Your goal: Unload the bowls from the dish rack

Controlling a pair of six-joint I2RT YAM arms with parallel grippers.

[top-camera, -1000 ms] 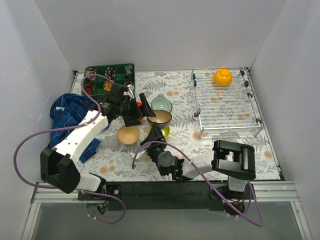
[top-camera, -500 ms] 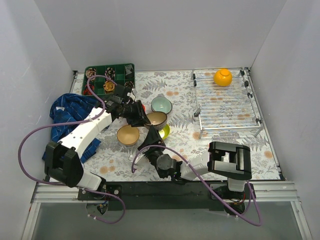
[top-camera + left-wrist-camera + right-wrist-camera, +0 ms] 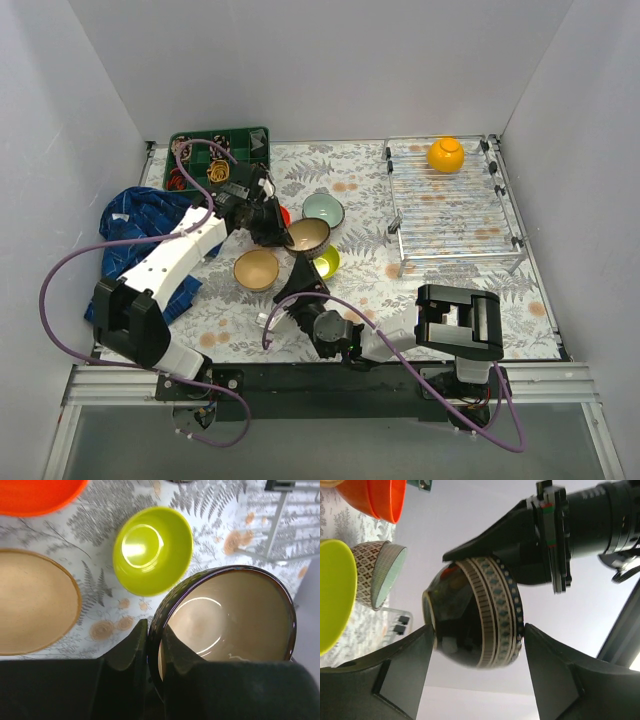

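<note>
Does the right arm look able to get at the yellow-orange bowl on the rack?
Probably yes. The yellow-orange bowl sits alone on the dish rack, nothing over it, and the right gripper is open, though it straddles the dark brown bowl the left gripper holds.

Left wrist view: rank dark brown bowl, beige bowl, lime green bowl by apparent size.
1. dark brown bowl: largest, but held in the left gripper, nearest the camera.
2. beige bowl: cut off by the frame edge, so unsure.
3. lime green bowl: smallest.
</note>
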